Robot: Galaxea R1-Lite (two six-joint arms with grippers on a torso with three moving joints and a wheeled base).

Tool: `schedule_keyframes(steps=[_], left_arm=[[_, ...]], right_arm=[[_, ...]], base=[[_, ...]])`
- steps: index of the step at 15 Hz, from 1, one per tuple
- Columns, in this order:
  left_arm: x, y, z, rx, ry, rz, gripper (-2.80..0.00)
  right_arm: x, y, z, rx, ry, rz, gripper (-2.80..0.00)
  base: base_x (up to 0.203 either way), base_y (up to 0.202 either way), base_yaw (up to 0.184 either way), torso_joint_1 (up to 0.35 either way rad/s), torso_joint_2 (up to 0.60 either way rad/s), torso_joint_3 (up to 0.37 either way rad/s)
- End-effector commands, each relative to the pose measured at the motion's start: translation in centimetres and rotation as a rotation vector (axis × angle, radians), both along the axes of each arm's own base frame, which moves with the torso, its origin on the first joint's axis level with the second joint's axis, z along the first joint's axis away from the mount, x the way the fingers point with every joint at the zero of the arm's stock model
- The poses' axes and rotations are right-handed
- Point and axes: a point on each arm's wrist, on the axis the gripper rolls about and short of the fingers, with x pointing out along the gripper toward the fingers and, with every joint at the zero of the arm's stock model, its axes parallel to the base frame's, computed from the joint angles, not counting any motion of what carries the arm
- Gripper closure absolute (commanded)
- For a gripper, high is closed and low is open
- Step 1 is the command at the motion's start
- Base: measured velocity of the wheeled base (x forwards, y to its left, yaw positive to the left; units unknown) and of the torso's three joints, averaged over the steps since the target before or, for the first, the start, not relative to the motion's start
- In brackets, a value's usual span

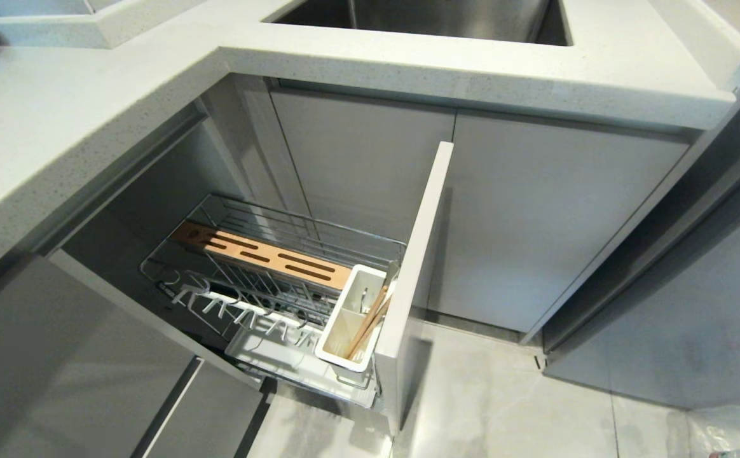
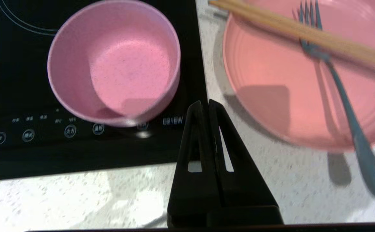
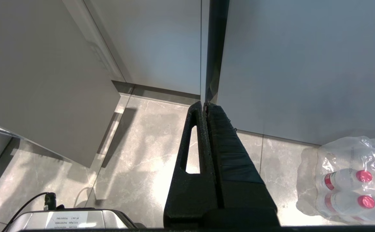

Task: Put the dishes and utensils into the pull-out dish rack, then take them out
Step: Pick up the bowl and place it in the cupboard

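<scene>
The pull-out dish rack [image 1: 294, 232] stands drawn out of the corner cabinet, with its wooden strip [image 1: 262, 254], white caddy [image 1: 343, 318] and pale front panel [image 1: 416, 267]. Wooden chopsticks [image 1: 368, 320] lean in the caddy. In the left wrist view a pink bowl [image 2: 116, 61] sits on a black hob, and a pink plate [image 2: 271, 90] lies on the counter. A grey-blue fork [image 2: 345, 106] and a pair of wooden chopsticks [image 2: 303, 32] lie across the plate. My left gripper [image 2: 206, 102] hangs shut and empty above the gap between bowl and plate. My right gripper [image 3: 204, 104] is shut, parked over the floor.
The black induction hob [image 2: 13, 80] borders the speckled white counter [image 2: 78, 193]. A steel sink [image 1: 421, 16] sits above the cabinet doors. A wrapped pack of bottles [image 3: 348, 180] lies on the tiled floor by the grey cabinets. Neither arm shows in the head view.
</scene>
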Motion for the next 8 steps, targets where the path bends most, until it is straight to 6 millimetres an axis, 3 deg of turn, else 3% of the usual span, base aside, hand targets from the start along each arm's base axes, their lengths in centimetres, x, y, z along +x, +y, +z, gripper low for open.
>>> schedule_keyframes(steps=[1,8], left_arm=[[0.4,1.2,-0.1,-0.017,-0.012,0.036,0.00],[2.3,5.0,-0.6,-0.066,-0.056,-0.005,0.00]], right_arm=[[0.0,0.0,0.0,0.001,0.001,0.000,0.00],[0.0,0.0,0.0,0.001,0.001,0.000,0.00]], base=[[0.000,0.000,0.000,0.000,0.00,0.000],[0.000,0.000,0.000,0.000,0.00,0.000]])
